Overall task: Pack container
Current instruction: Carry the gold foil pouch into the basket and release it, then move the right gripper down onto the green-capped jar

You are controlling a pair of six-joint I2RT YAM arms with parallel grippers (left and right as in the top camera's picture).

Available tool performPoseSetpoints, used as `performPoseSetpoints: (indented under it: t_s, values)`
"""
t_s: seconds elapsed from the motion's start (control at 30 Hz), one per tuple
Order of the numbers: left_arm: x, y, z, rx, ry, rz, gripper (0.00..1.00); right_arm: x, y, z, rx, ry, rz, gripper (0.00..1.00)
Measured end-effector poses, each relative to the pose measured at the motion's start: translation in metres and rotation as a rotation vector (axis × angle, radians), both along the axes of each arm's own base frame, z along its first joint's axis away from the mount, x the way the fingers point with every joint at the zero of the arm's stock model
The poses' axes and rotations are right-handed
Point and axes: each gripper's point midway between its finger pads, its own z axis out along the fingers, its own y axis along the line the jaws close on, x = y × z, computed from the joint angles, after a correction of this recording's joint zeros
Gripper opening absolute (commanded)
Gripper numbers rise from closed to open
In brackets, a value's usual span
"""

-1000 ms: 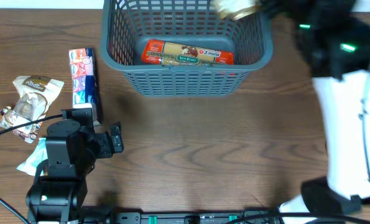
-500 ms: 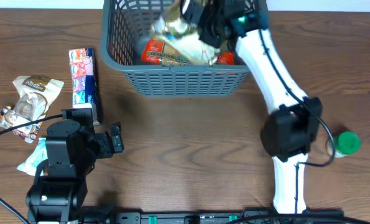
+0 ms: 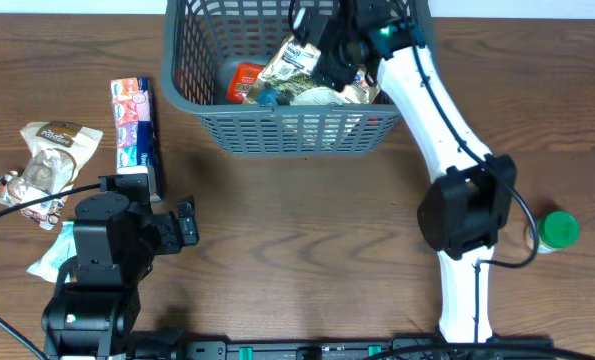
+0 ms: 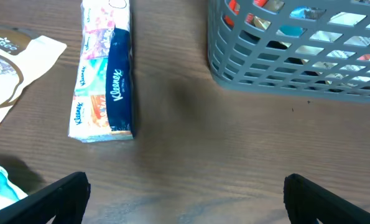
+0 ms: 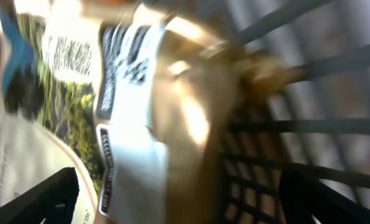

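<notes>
Overhead: the right gripper (image 3: 329, 52) hangs inside the container (image 3: 297, 130) at the far side of the table (image 3: 307, 230), over a gold packet (image 3: 287, 72). The left gripper (image 3: 184, 225) sits near a tissue pack (image 3: 135, 122). Left wrist: its jaws stand wide, with the container's corner ahead. Right wrist: fingers (image 5: 45, 199) spread wide, the blurred packet just before them, against the lattice.

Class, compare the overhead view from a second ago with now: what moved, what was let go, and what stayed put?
The right gripper swung in from the right with a gold packet and lowered it into the container onto the red pasta packet; its jaws now stand wide, so it looks released. The left gripper, tissue pack and brown pouch stayed put.
</notes>
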Motion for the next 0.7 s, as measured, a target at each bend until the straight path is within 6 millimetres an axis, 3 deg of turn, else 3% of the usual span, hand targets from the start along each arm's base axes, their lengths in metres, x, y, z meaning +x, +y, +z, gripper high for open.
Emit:
performPoseSetpoints:
  t_s: [0.1,0.17,0.2,0.23,0.3,0.33,0.37,0.43,0.53,0.7]
  values:
    - [0.000,0.000,0.000,0.000,0.000,0.000,0.98,0.006,-0.002,0.055,0.089,-0.089,-0.063,0.89]
    - [0.000,0.000,0.000,0.000,0.000,0.000,0.98,0.006,-0.011,0.110,0.171,-0.175,-0.119,0.88]
    - [0.000,0.000,0.000,0.000,0.000,0.000,0.98,0.003,-0.024,0.150,0.236,-0.230,-0.178,0.88]
    - [0.000,0.000,0.000,0.000,0.000,0.000,0.98,0.000,-0.034,0.171,0.272,-0.261,-0.219,0.88]
    - [0.000,0.000,0.000,0.000,0.000,0.000,0.98,-0.017,-0.083,0.226,0.383,-0.309,-0.427,0.86]
    - [0.000,0.000,0.000,0.000,0.000,0.000,0.99,-0.026,-0.106,0.238,0.415,-0.309,-0.519,0.86]
    - [0.000,0.000,0.000,0.000,0.000,0.000,0.98,-0.043,-0.140,0.251,0.460,-0.300,-0.665,0.86]
    - [0.000,0.000,0.000,0.000,0.000,0.000,0.99,-0.084,-0.211,0.255,0.527,-0.242,-0.982,0.92]
    - [0.000,0.000,0.000,0.000,0.000,0.000,0.99,-0.142,-0.287,0.232,0.572,-0.132,-1.385,0.99]
    - [0.000,0.000,0.000,0.000,0.000,0.000,0.98,-0.205,-0.348,0.187,0.560,0.040,-1.811,0.99]
